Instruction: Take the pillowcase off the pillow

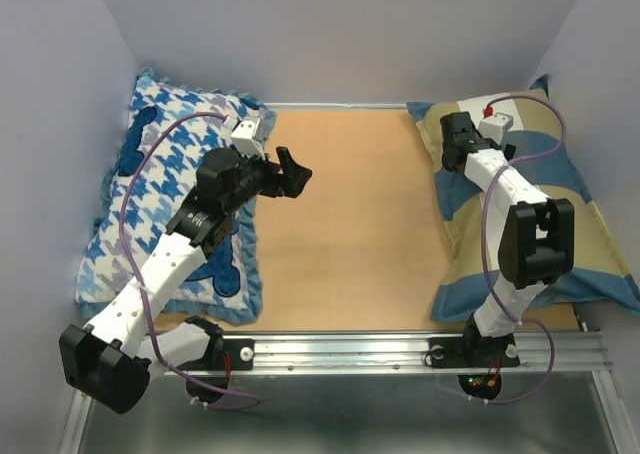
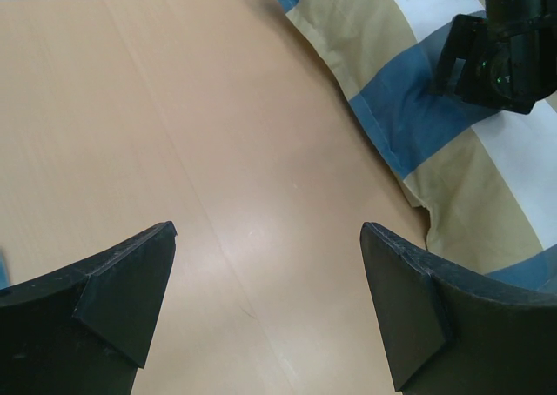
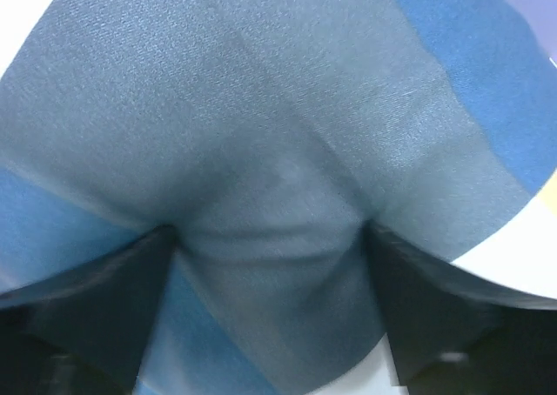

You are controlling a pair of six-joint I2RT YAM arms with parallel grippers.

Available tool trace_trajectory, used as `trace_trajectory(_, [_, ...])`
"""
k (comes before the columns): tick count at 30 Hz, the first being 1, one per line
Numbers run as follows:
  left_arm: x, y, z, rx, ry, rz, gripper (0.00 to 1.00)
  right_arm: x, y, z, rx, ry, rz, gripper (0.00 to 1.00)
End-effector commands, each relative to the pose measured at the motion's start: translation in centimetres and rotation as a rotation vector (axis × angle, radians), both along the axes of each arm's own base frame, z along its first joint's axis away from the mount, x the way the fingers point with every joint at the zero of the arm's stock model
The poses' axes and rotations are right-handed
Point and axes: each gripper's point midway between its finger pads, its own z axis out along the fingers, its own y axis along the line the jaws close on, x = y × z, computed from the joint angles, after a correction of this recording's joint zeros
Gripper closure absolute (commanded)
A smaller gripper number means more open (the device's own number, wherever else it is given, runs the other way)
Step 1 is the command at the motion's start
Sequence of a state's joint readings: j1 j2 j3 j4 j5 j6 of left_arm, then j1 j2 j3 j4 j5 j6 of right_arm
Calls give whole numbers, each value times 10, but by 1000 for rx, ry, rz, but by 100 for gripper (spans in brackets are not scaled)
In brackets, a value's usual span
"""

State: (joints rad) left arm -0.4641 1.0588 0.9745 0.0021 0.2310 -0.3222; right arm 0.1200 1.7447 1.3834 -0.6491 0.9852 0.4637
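Observation:
The pillowcase (image 1: 590, 236), in tan, slate blue and cream blocks, lies stuffed at the right of the table; the pillow is hidden inside it. My right gripper (image 1: 455, 146) presses down into its far left part. In the right wrist view the fingers stand apart (image 3: 270, 231) with a slate blue fold of the pillowcase (image 3: 278, 151) bulging between them. My left gripper (image 1: 295, 172) is open and empty above the bare table, pointing right. The left wrist view shows its open jaws (image 2: 268, 228) over the wood, the pillowcase (image 2: 409, 108) and the right gripper (image 2: 492, 51) ahead.
A blue-and-white houndstooth cushion (image 1: 165, 144) with dark blue shapes lies at the left, under my left arm. The wooden table (image 1: 350, 224) lies between the two. A metal rail (image 1: 350, 352) runs along the near edge. Walls close in the back and both sides.

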Motion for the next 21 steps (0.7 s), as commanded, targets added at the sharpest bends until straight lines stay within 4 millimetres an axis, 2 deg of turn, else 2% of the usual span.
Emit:
trace_trajectory(1, [3, 6, 7, -13, -40, 46, 1, 9, 14, -36, 119, 38, 28, 25])
trace_trajectory(2, [5, 10, 7, -15, -38, 73, 1, 12, 20, -41, 156, 32, 53, 56])
trace_trajectory(4, [10, 19, 5, -20, -26, 139, 1, 11, 26, -49, 196, 32, 75, 80])
trace_trajectory(5, [11, 19, 8, -25, -28, 146, 1, 13, 32, -49, 231, 15, 98, 96])
trace_trajectory(6, [11, 19, 10, -33, -27, 150, 1, 14, 35, -49, 247, 10, 108, 99])
trace_trajectory(8, [13, 17, 14, -55, -27, 149, 1, 18, 45, -45, 304, -16, 147, 99])
trace_trajectory(12, [18, 15, 19, -96, -17, 167, 1, 24, 70, -8, 393, -121, 247, 99])
trace_trajectory(13, [20, 13, 19, -101, -13, 168, 1, 25, 78, 15, 408, -172, 288, 99])
trace_trajectory(15, [25, 14, 18, -111, -4, 189, 1, 27, 106, 41, 452, -219, 395, 99])
trace_trajectory(16, [27, 15, 17, -120, -6, 202, 1, 27, 118, 67, 458, -273, 446, 99])
trace_trajectory(17, [30, 17, 17, -138, -4, 226, 1, 25, 143, 78, 466, -283, 520, 99])
trace_trajectory(19, [34, 16, 16, -162, -9, 239, 1, 21, 170, 98, 491, -317, 603, 99])
trace_trajectory(20, [36, 15, 15, -179, -5, 241, 1, 15, 194, 113, 523, -342, 674, 99])
trace_trajectory(21, [37, 13, 14, -190, -2, 239, 1, 12, 205, 117, 545, -349, 706, 100])
